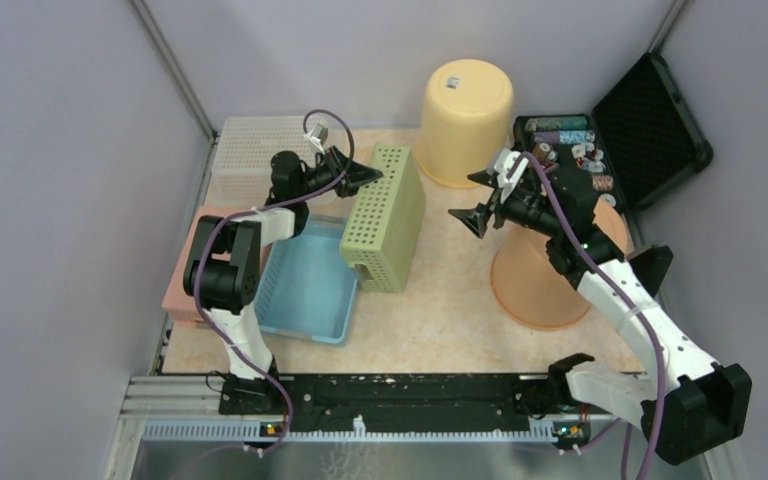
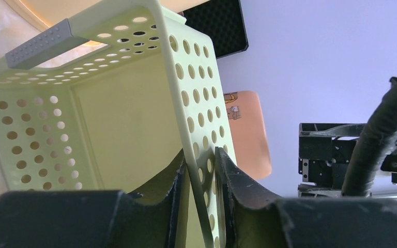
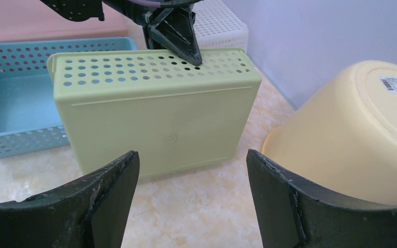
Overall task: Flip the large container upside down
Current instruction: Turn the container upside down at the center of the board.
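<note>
I note the following around the working area. Just beyond the right hand (image 3: 191,155) stands a yellow tub (image 1: 465,120) with its base up. An orange tub (image 1: 535,285) sits under the right forearm, and an open black case (image 1: 650,120) lies to that hand's outer side. Below and behind the left hand (image 1: 372,175) lies a blue basket (image 1: 310,285) touching the green container (image 1: 385,215). A white basket (image 1: 260,155) sits behind that hand's wrist, and a pink bin (image 1: 185,290) is outboard of the left elbow. The green container stands on one long side wall on the counter (image 1: 440,310), between the two hands. Its open mouth faces the left hand and its flat base faces the right. Nothing stands between the right hand and that base. The left arm is folded, forearm level, and its hand reaches over the container's uppermost wall. That wall passes between the hand's narrowly set fingers (image 2: 176,181); I cannot tell whether they press it. The right arm extends forward, and its hand is spread wide, holds nothing, and stands apart from the base. Count: two hands, one green container, two tubs, two other perforated baskets, one pink bin, one case.
</note>
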